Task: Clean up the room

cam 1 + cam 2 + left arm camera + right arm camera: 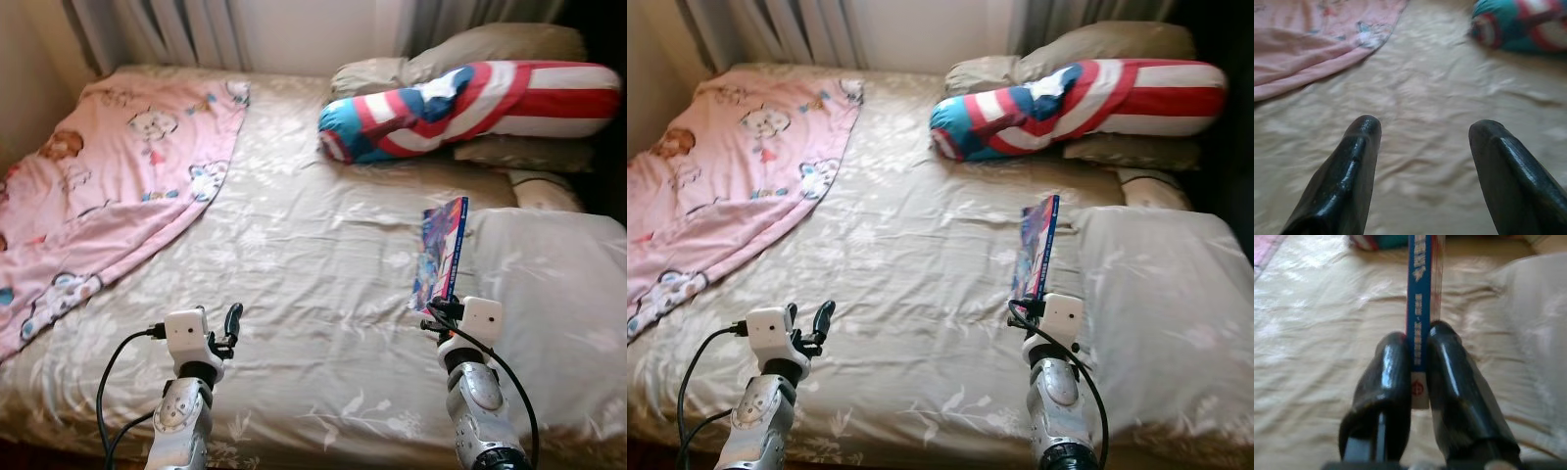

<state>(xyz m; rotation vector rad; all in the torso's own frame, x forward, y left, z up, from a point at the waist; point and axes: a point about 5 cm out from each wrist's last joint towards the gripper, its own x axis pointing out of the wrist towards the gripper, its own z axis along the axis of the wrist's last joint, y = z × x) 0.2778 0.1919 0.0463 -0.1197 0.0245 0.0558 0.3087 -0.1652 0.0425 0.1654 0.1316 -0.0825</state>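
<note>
Right claw [1418, 377] is clamped on the book's [441, 253] spine, holding it upright above the bed [294, 294] near its right edge — mid-carry. Left claw [1422, 161] gapes empty. Next: carry it off the bed.

Left pincer [1422, 147] spread wide; right pincer [1420, 352] clamped tight, both arms forward

bed by the curtained window
beige floral sheet [313, 294] (rumpled) covers the bed; grey curtains [176, 29] hang behind, and beige pillows [509, 44] are stacked at its far right corner.
</note>
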